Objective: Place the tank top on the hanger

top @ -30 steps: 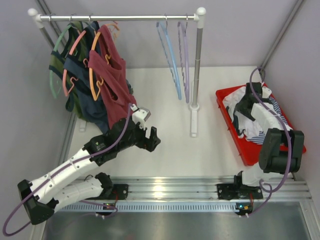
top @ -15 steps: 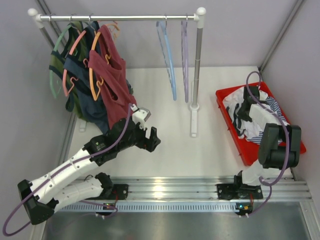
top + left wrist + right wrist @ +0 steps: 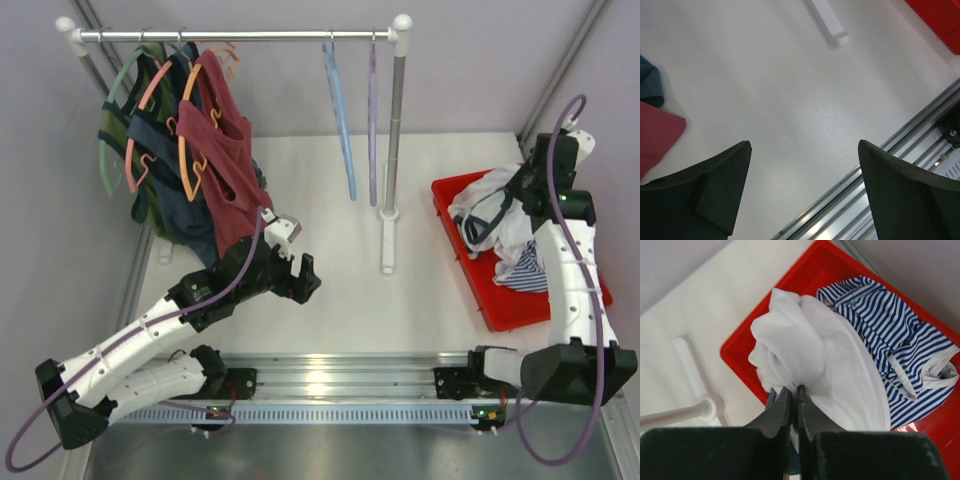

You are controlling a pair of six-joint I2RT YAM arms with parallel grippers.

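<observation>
A: Where's the tank top [image 3: 805, 345]?
B: Bunched over the red bin [image 3: 735, 352], apparently partly lifted, clamped in the right gripper [image 3: 794, 396].
A: Left gripper [image 3: 804, 145]?
B: Spread wide, empty, above the table [image 3: 765, 75]. The light-blue hanger [image 3: 341, 120] hangs on the rail [image 3: 240, 36].

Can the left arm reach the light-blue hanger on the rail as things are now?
Probably yes. The left tool is open and empty, and nothing stands between it and the light-blue hanger; the maroon top hangs further left. The height of the rail I cannot judge.

Grey walls [image 3: 480, 70] enclose a white tabletop [image 3: 350, 285] bearing a white clothes rack [image 3: 396, 120].
</observation>
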